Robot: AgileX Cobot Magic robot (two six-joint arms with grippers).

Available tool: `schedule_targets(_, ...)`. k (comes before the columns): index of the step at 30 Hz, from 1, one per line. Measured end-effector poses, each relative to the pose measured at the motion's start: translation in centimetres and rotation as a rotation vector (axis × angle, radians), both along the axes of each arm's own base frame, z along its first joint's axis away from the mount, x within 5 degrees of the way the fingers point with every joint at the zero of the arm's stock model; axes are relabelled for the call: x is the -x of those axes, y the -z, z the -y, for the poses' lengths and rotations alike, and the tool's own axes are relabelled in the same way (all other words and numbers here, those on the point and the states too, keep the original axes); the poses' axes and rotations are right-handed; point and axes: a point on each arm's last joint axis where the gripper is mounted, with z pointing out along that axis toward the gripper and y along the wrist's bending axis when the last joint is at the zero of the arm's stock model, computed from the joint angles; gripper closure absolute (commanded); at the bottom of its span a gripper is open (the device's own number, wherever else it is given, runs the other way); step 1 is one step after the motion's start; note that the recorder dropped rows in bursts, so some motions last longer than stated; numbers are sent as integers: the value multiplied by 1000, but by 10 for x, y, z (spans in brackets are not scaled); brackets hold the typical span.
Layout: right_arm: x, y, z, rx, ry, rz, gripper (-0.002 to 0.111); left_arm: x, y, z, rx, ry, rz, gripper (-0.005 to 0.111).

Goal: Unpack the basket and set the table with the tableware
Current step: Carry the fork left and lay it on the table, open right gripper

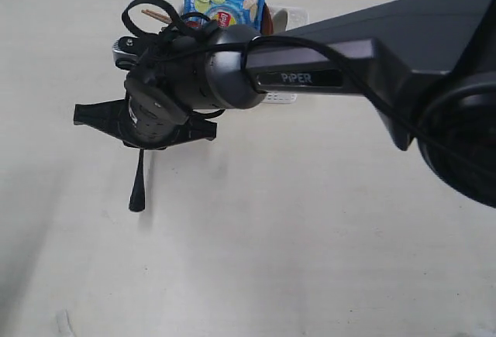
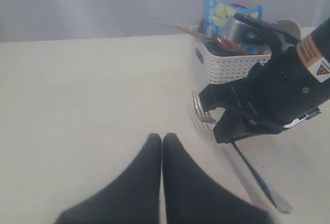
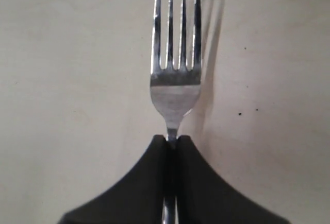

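Note:
My right gripper [image 3: 172, 140] is shut on the neck of a steel fork [image 3: 175, 87], whose tines point away over the pale table [image 3: 67, 80]. From outside, this gripper [image 1: 143, 129] hangs over the table's left part, and the fork's handle [image 1: 138, 190] sticks out toward the near edge. Whether the fork touches the table I cannot tell. The white basket [image 2: 227, 67] stands behind it with a brown bowl [image 2: 237, 28] and an off-white bowl [image 2: 290, 26] inside. My left gripper [image 2: 162, 137] is shut and holds nothing, well above bare table.
A blue crisp packet [image 1: 225, 0] stands up in the basket [image 1: 291, 18] at the table's far edge. The right arm [image 1: 372, 58] stretches from the right across the basket's front. Table [image 1: 294, 228] surface spreads toward the near edge.

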Motion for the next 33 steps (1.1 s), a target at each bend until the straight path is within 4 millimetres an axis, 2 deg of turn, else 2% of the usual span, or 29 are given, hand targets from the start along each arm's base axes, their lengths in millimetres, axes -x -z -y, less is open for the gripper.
schedule_targets(15, -3, 23, -4, -25, 54, -17, 109, 0, 0, 0, 0, 0, 0, 107)
schedule_targets(29, -5, 27, -7, -51, 30, 12, 108, 0, 0, 0, 0, 0, 0, 107)
schedule_targets(31, -5, 27, -7, -53, 29, 12, 104, 0, 0, 0, 0, 0, 0, 107)
schedule_targets(33, -5, 27, -8, -56, 28, 14, 93, 0, 0, 0, 0, 0, 0, 107)
